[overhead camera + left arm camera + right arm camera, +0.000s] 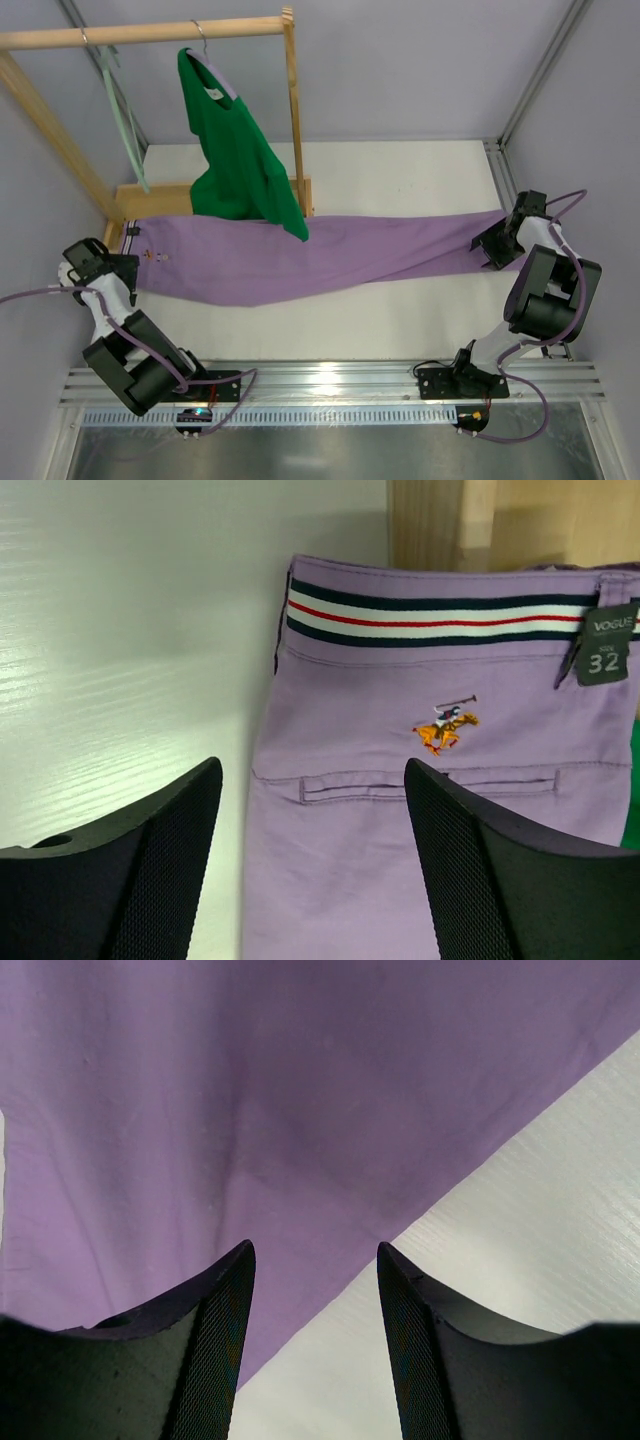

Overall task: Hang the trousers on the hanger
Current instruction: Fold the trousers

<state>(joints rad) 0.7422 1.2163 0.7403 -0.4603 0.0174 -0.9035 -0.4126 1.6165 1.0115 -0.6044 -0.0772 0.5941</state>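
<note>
The trousers are seen spread flat across the far and left parts of the view, lilac and faintly creased. The white table is exposed on the right. The right gripper is held with its black fingers apart, and the diagonal fabric edge is seen between them.

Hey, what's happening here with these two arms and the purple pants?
Two robot arms seem to be getting ready to hang up the trousers, which lie stretched flat across the table. The left gripper sits open at the waistband end, and the right gripper is open over the leg end; neither has gripped the fabric. The hanger hangs bare from the wooden rail, next to a green top.
</note>
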